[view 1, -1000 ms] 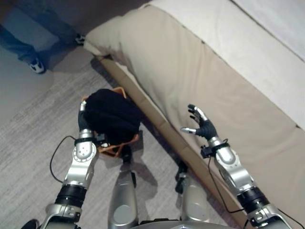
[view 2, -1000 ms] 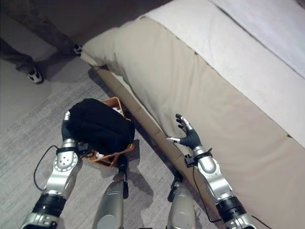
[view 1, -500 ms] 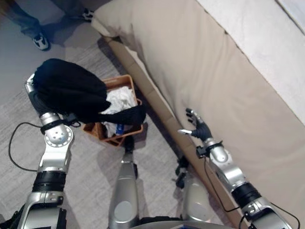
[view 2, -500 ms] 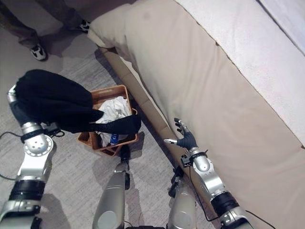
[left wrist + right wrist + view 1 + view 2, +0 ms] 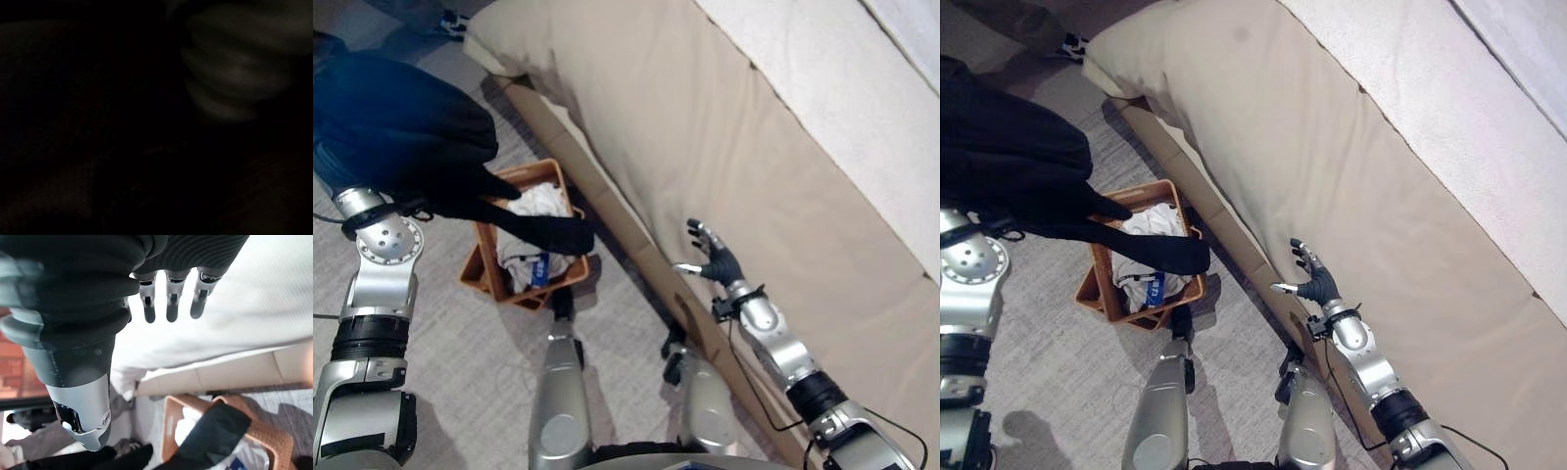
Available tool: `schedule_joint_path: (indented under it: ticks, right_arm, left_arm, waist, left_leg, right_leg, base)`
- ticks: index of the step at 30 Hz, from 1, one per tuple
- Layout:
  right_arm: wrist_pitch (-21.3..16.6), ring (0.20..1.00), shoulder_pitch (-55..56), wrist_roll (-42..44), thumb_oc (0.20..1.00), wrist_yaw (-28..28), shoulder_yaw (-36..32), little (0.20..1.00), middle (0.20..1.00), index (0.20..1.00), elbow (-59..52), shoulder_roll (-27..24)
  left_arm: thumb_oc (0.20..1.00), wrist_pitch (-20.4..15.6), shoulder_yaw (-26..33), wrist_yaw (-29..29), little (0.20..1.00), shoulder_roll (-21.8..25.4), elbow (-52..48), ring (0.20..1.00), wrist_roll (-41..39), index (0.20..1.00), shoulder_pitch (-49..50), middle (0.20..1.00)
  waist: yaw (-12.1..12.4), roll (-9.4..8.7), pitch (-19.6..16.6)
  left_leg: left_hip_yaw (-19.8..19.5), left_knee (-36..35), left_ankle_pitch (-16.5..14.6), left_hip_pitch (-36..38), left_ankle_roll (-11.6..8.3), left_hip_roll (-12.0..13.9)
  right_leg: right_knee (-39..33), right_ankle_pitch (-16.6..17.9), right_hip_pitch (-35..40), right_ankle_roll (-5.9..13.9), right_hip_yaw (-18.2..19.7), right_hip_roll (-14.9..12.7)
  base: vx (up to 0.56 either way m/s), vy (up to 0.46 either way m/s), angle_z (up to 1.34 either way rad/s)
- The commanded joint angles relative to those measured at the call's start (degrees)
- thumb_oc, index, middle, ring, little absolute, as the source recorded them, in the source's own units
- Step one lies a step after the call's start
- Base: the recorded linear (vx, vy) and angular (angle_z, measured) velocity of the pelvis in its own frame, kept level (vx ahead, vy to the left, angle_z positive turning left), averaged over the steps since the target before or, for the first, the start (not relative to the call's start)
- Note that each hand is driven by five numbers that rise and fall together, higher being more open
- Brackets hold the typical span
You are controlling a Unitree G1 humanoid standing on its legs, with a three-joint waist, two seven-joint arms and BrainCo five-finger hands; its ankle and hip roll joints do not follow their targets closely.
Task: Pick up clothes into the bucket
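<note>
A black garment (image 5: 401, 127) hangs bunched over the end of my raised left arm (image 5: 382, 245) and hides the left hand. One black sleeve (image 5: 558, 235) trails down across the orange-brown basket (image 5: 480, 269) on the floor, which holds white clothes (image 5: 529, 206). In the left wrist view there is dark cloth (image 5: 98, 147) right against the camera. My right hand (image 5: 715, 262) is open with its fingers (image 5: 168, 303) spread, hovering at the bed's edge and holding nothing. The basket (image 5: 171, 431) and sleeve (image 5: 210, 431) also show in the right wrist view.
A bed with a beige cover (image 5: 705, 117) and a white blanket (image 5: 862, 88) runs along the right, its wooden base (image 5: 607, 211) close beside the basket. A person's shoe (image 5: 450, 20) stands on the grey carpet at the top left.
The black garment, which lay over the basket, has been lifted up and to the left by my left arm, uncovering the white clothes. The camera has shifted. The right hand stays open.
</note>
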Motion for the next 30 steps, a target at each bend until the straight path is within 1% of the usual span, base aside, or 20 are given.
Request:
schedule_joint_path:
  ticks: [1,3,4,5,7,10,11,13,16,22,30]
  right_arm:
    - [-2.9,1.0,-0.1,1.0,1.0,-0.1,-0.1,1.0,1.0,1.0,-3.5,-0.4]
    - [-2.9,1.0,-0.1,1.0,1.0,-0.1,-0.1,1.0,1.0,1.0,-3.5,-0.4]
    - [-2.9,1.0,0.0,1.0,1.0,-0.1,-0.3,1.0,1.0,1.0,-3.5,-0.6]
    - [-2.7,1.0,0.3,0.9,1.0,-0.1,-0.9,1.0,1.0,1.0,-3.5,-0.7]
    - [-2.4,1.0,0.7,0.7,1.0,0.0,-1.2,1.0,1.0,1.0,-3.4,-0.9]
    - [-1.9,1.0,1.2,0.8,1.0,0.2,-1.7,1.0,1.0,1.0,-3.1,-1.1]
    - [-1.5,1.0,1.5,0.6,1.0,0.5,-2.1,1.0,1.0,1.0,-2.9,-1.3]
    - [-1.0,1.0,1.9,1.0,1.0,1.0,-2.4,1.0,1.0,1.0,-3.0,-1.4]
    - [-0.6,1.0,2.1,0.7,1.0,1.2,-2.9,1.0,1.0,1.0,-3.3,-1.7]
    - [-0.1,1.0,2.9,0.5,1.0,1.4,-4.3,1.0,1.0,1.0,-3.4,-1.9]
    - [0.3,1.0,3.6,-0.3,1.0,2.1,-4.6,1.0,1.0,1.0,-3.3,-1.9]
  left_arm:
    - [0.2,-4.6,6.0,2.8,0.2,1.1,-4.2,0.2,2.3,0.2,-2.0,0.2]
    - [0.2,-4.5,6.1,2.9,0.2,1.1,-4.3,0.2,2.3,0.2,-1.9,0.2]
    - [0.2,-5.2,6.6,3.3,0.2,1.1,-6.5,0.2,2.4,0.2,-2.2,0.2]
    - [0.2,-6.0,7.3,3.1,0.2,0.9,-9.4,0.2,2.2,0.2,-1.8,0.2]
    - [0.2,-6.3,7.9,2.5,0.2,0.8,-11.8,0.2,2.1,0.2,-1.2,0.2]
    - [0.2,-7.2,7.9,1.0,0.2,0.3,-14.2,0.2,0.8,0.2,-1.1,0.2]
    - [0.2,-8.1,6.9,-0.8,0.2,-0.5,-15.8,0.2,-1.2,0.2,-1.9,0.2]
    - [0.2,-8.6,6.0,-1.9,0.2,-0.8,-16.7,0.2,-2.7,0.2,-3.0,0.2]
    - [0.2,-8.5,5.3,-2.7,0.2,-0.8,-18.2,0.2,-2.8,0.2,-3.8,0.2]
    - [0.2,-9.4,5.5,-4.9,0.2,-0.8,-20.5,0.2,-5.4,0.2,-3.5,0.2]
    - [0.2,-9.1,4.4,-5.5,0.2,-0.4,-20.0,0.2,-6.1,0.2,-5.2,0.2]
  waist:
    - [0.2,0.14,-1.3]
    - [0.1,0.14,-1.3]
    - [0.3,0.27,-1.6]
    - [0.3,0.3,-1.7]
    - [0.3,0.56,-2.2]
    - [0.3,0.9,-3.1]
    - [0.3,1.2,-3.8]
    - [0.2,1.63,-4.3]
    - [0.3,2.09,-4.7]
    - [0.4,3.01,-5.4]
    - [0.0,3.51,-5.5]
  left_leg:
    - [0.6,3.3,-7.3,-0.2,1.0,-0.6]
    - [0.6,3.3,-7.4,-0.2,1.0,-0.6]
    - [0.6,3.2,-7.4,0.0,1.04,-0.7]
    - [1.2,3.3,-6.1,-0.3,1.61,-1.1]
    - [1.2,3.1,-6.1,0.2,1.62,-1.2]
    - [1.3,2.6,-6.0,0.8,1.65,-1.3]
    - [1.1,2.1,-5.9,1.2,1.63,-1.5]
    - [1.0,1.5,-5.7,1.7,1.64,-1.9]
    - [0.8,0.9,-5.5,2.3,1.64,-2.3]
    - [0.8,0.6,-5.7,3.5,1.89,-2.8]
    - [0.7,0.6,-5.6,3.7,1.88,-2.9]
  right_leg:
    - [1.3,4.0,-0.9,2.6,1.7,-4.3]
    - [1.3,4.0,-0.8,2.61,1.7,-4.3]
    - [1.0,3.9,-0.5,2.6,1.8,-4.3]
    - [0.7,5.0,-0.6,1.94,0.8,-4.8]
    - [0.2,5.0,0.0,1.95,0.8,-4.8]
    - [-0.3,5.3,0.5,2.0,0.6,-4.9]
    - [-0.6,5.5,1.1,2.13,0.5,-5.0]
    - [-0.8,5.4,1.6,2.13,0.3,-5.2]
    - [-0.9,5.2,2.1,2.2,0.2,-5.4]
    - [-0.9,5.2,3.0,2.22,0.3,-5.7]
    - [-0.7,4.7,3.1,2.25,0.4,-5.7]
  base:
    - [0.0,0.0,0.0]
    - [0.02,0.0,-0.06]
    - [-0.04,0.02,-0.06]
    - [-0.03,0.019,-0.06]
    - [0.0,0.009,-0.02]
    - [0.03,0.0,0.01]
    - [0.03,0.002,0.02]
    - [0.04,0.005,0.03]
    - [0.03,0.005,0.05]
    - [0.01,0.005,0.02]
    - [0.0,0.0,0.0]
